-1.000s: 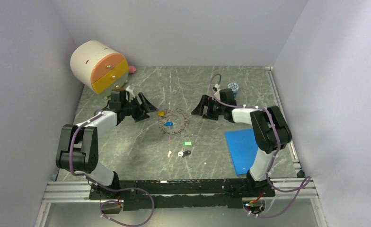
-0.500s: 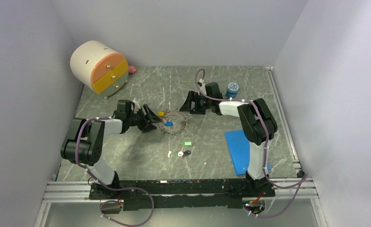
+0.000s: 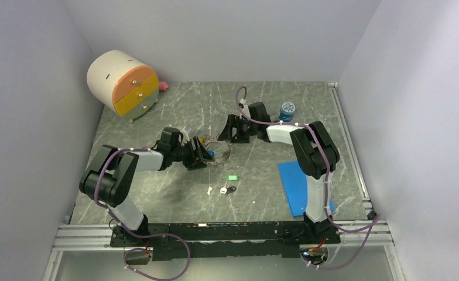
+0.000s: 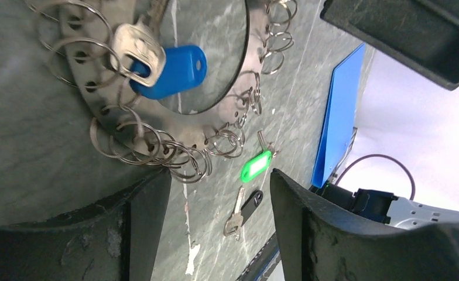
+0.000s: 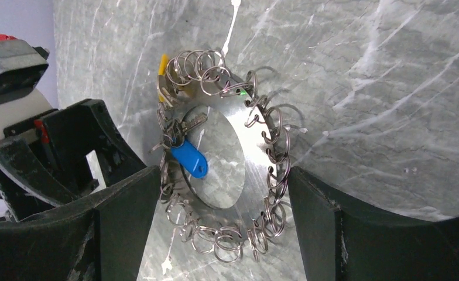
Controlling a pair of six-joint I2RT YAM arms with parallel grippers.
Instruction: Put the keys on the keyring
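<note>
Keyring (image 5: pixel 252 171): flat silvery metal hoop fringed with small split rings, lying on grey marbled table (image 3: pixel 157 187) between both grippers. Blue-headed key (image 5: pixel 190 159) rests at its inner edge; green-headed key (image 4: pixel 255 166) and black-headed key (image 4: pixel 249 203) lie loose nearby. Left gripper (image 4: pixel 218 199), right gripper (image 5: pixel 221 193): fingers spread, grasping nothing.

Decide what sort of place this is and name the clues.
Probably a robot test booth: plain walls close in a stone-patterned table, two robot arms stand on a metal rail at its near edge, and a keyring and small drawer chest lie out as props.
</note>
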